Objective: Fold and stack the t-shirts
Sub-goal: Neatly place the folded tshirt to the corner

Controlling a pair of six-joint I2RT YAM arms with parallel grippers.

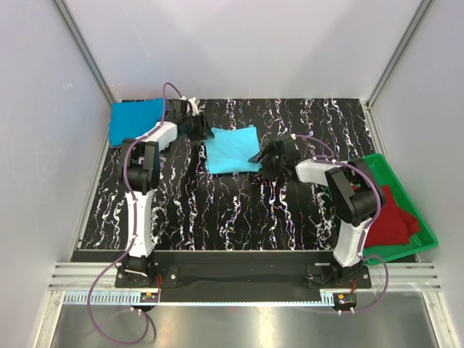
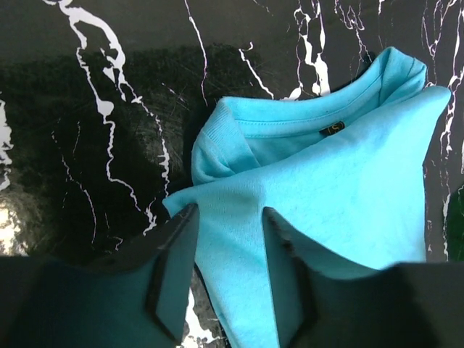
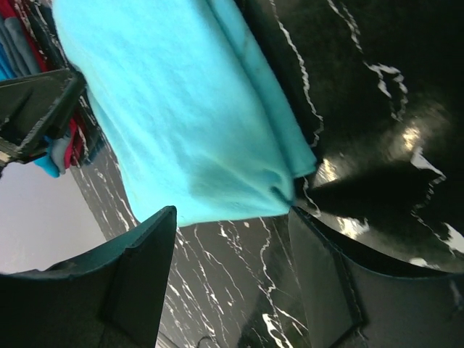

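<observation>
A light turquoise t-shirt [image 1: 230, 149] lies folded at the middle back of the table. It also shows in the left wrist view [image 2: 341, 196] and the right wrist view [image 3: 181, 109]. My left gripper [image 1: 200, 130] is at its back left corner, open, with the cloth edge between the fingers [image 2: 230, 214]. My right gripper [image 1: 259, 156] is open at the shirt's near right corner, with the corner just ahead of the fingertips [image 3: 232, 210]. A deeper blue t-shirt [image 1: 134, 120] lies at the back left. Dark red t-shirts [image 1: 390, 214] lie in the tray. Some grey folded cloth is in view.
A green plastic tray [image 1: 424, 230] stands at the right edge of the black marbled table [image 1: 217, 210]. White walls enclose the back and both sides. The left gripper's finger [image 3: 36, 109] shows in the right wrist view beyond the shirt.
</observation>
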